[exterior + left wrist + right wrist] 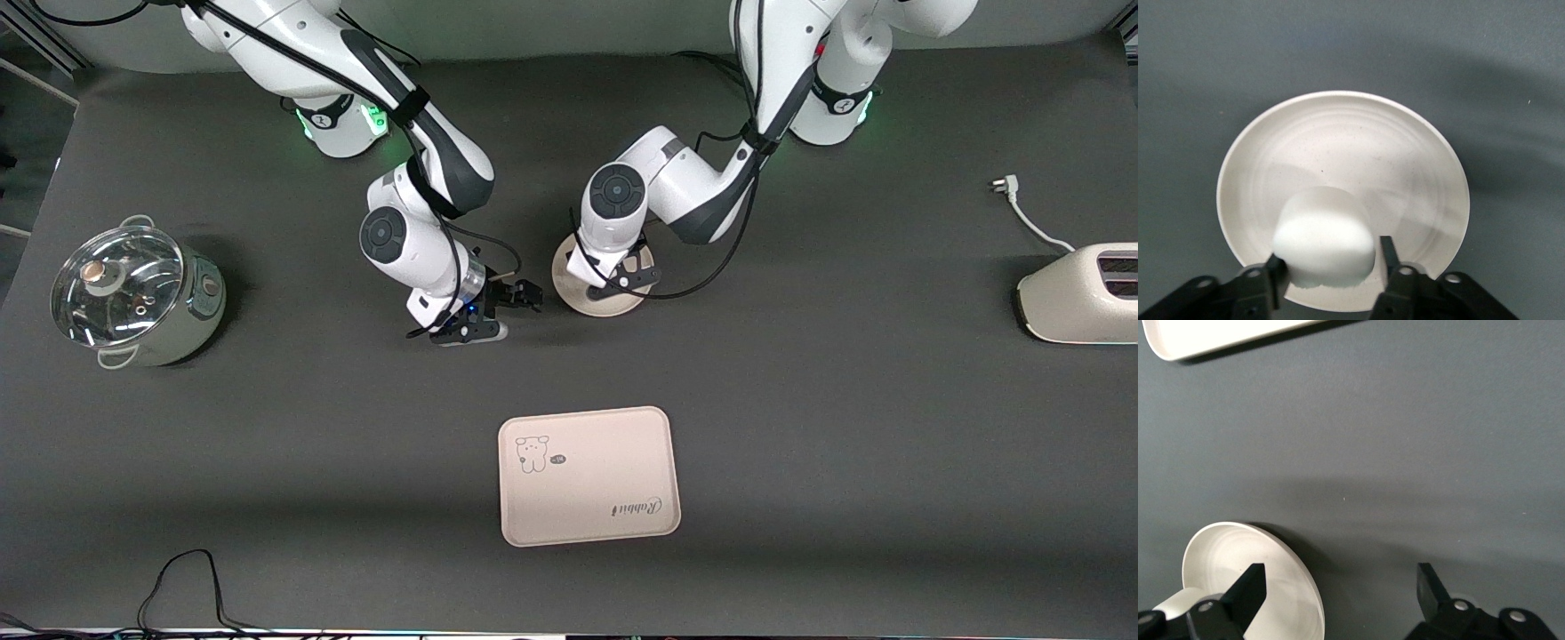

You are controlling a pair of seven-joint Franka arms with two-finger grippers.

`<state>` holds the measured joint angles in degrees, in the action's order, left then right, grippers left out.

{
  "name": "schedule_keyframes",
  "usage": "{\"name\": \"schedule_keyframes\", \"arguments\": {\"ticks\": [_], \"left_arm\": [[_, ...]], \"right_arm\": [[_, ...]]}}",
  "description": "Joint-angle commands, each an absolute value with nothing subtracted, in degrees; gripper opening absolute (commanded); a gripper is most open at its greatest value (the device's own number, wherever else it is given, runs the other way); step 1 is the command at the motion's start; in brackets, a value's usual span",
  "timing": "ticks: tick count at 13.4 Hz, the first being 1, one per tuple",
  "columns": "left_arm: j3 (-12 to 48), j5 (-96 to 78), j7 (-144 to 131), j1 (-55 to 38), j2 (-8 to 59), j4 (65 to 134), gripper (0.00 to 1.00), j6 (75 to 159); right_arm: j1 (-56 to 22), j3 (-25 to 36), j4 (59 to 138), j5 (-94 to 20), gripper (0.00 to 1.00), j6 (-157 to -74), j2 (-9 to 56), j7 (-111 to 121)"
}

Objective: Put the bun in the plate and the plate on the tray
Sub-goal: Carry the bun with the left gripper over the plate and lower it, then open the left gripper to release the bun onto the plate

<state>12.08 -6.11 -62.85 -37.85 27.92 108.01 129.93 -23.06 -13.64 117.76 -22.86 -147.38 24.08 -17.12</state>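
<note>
The off-white bun (1325, 237) sits on the round cream plate (1405, 167) between the fingers of my left gripper (1335, 257). One finger touches the bun and the other stands a small gap off it. In the front view my left gripper (622, 276) is low over the plate (605, 307) and hides the bun. My right gripper (524, 298) is wide open and empty, low beside the plate toward the right arm's end; the right wrist view shows the gripper (1341, 577) with the plate (1271, 573) by one finger. The cream tray (587, 498) lies nearer the front camera, with its corner in the right wrist view (1205, 337).
A cream electric pot with a glass lid (133, 293) stands at the right arm's end of the table. A cream toaster (1080, 298) with its cord and plug (1022, 209) stands at the left arm's end. Dark cloth covers the table.
</note>
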Motion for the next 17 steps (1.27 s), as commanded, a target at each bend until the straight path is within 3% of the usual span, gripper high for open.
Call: {"name": "schedule_keyframes", "arguments": {"ticks": [1, 7, 13, 17], "left_arm": [[11.34, -6.42, -64.77, -39.46, 27.16, 108.63, 0.98, 130.52], [11.16, -5.72, -63.20, -36.49, 24.36, 108.20, 0.98, 125.01], [10.99, -6.33, -47.32, -21.21, 17.24, 104.69, 0.98, 111.12], [1.52, -6.59, -30.34, -15.47, 14.51, 99.76, 0.98, 103.80]], "right_arm": [[-24.35, -13.36, 117.77, -24.08, 1.00, -148.27, 24.00, -15.47], [-24.35, -13.36, 117.33, -23.99, 1.00, -150.99, 24.79, -15.56], [-24.43, -13.45, 117.25, -24.08, 1.00, -154.33, 25.84, -15.56], [-25.04, -13.71, 117.25, -24.17, 1.00, -155.30, 26.45, -15.64]]}}
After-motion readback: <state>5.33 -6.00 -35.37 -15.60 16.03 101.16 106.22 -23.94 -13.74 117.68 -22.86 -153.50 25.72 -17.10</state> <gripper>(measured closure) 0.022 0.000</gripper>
